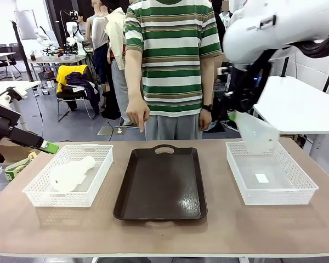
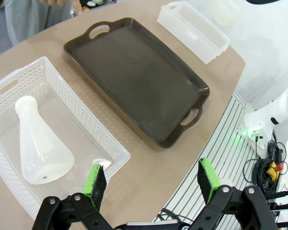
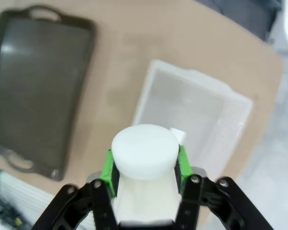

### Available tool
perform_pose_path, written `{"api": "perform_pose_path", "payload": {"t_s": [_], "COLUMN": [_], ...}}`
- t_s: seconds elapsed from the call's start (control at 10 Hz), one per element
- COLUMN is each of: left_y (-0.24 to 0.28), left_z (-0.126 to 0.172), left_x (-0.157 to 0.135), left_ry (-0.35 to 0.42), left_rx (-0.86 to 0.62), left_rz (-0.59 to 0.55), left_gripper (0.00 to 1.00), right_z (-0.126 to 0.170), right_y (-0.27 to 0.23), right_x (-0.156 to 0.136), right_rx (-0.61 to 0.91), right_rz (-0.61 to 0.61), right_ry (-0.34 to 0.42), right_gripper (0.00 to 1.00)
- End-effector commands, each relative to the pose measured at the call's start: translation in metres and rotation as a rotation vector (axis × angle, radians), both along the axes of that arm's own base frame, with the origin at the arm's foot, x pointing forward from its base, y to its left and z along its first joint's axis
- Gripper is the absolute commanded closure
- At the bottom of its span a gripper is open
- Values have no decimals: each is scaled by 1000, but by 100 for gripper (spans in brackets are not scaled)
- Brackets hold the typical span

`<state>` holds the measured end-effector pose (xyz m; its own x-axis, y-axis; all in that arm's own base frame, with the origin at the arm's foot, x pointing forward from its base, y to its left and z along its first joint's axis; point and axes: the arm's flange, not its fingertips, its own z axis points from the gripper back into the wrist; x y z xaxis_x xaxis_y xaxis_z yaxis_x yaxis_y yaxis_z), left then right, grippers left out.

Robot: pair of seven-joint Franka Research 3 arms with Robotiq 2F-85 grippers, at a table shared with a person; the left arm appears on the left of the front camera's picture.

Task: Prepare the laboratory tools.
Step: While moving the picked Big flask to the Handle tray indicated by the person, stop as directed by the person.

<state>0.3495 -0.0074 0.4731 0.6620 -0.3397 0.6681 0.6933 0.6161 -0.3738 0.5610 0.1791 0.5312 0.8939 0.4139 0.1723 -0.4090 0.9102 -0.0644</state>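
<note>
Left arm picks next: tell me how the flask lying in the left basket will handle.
Lying on its side, the flask would probably roll in a curve if nudged. It looks empty, so likely light. Its smooth cone may slip; the neck seems safer.

Tray [image 1: 160, 186] between left basket [image 1: 60, 198], flask [image 1: 71, 174] inside, and right basket [image 1: 279, 196]

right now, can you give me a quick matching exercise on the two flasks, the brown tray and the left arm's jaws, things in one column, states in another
Things:
1. flask in the left basket
2. other flask
3. brown tray
4. left arm's jaws

States:
a. open, beside the left basket
b. bare, mid-table
c. lying on its side
d. in the air, clamped in the right arm's jaws

Pairs: 1-c, 2-d, 3-b, 4-a
</note>
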Motion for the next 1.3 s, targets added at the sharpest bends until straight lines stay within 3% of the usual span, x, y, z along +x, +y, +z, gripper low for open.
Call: {"api": "perform_pose_path", "payload": {"t_s": [0.0, 0.3, 0.6, 0.8, 1.1, 1.2], "left_y": [2, 2, 2, 2, 2, 2], "left_z": [-2, -2, -2, -2, -2, -2], "left_x": [1, 1, 1, 1, 1, 1], "left_ry": [-15, -15, -15, -15, -15, -15], "left_rx": [-20, -20, -20, -20, -20, -20], "left_rz": [-14, -14, -14, -14, -14, -14], "left_gripper": [0, 0, 0, 0, 0, 0], "right_z": [0, -5, -44, -64, -62, -81], "right_y": [38, 116, 172, 189, 185, 190], "right_x": [5, 4, 18, 21, 23, 18], "right_rx": [23, 67, 68, 45, 49, 61], "right_rz": [136, 292, 343, 352, 338, 353], "right_ry": [-3, 15, 88, 141, 128, 142], "right_gripper": [100, 100, 100, 100, 100, 100]}}
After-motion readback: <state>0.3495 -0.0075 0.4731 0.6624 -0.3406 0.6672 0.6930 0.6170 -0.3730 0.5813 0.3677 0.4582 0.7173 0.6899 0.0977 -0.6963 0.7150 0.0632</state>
